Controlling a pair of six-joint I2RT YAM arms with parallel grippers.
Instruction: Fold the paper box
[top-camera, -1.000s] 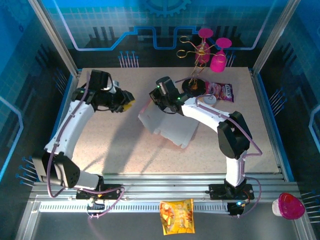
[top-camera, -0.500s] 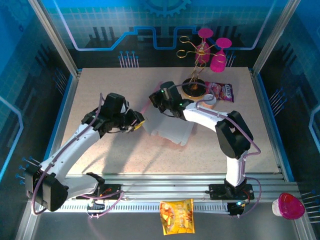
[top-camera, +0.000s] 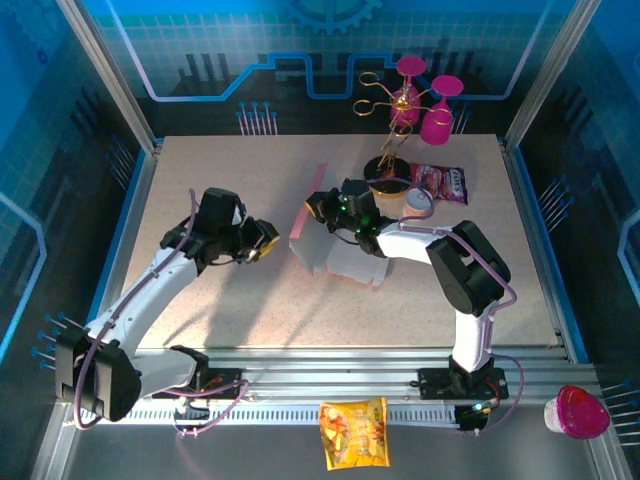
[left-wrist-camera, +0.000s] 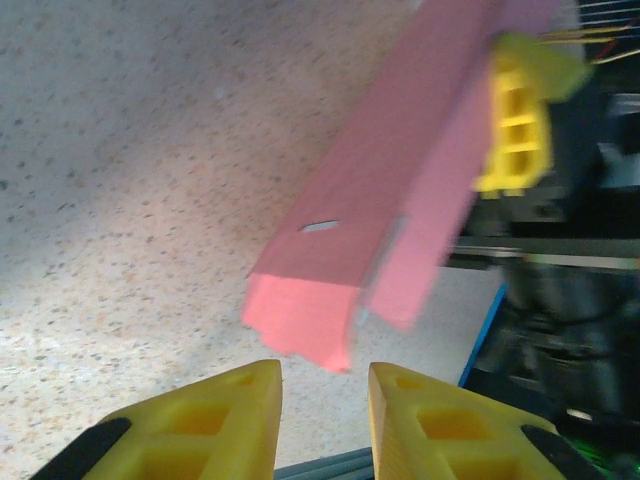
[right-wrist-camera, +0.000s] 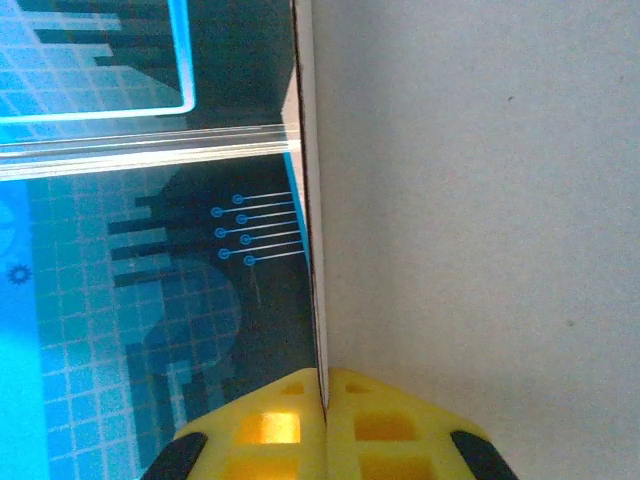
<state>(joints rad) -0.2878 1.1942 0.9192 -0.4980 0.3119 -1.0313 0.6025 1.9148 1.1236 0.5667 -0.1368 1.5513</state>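
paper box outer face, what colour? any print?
Plain pink, no print visible on the paper box. It shows clearest in the left wrist view.
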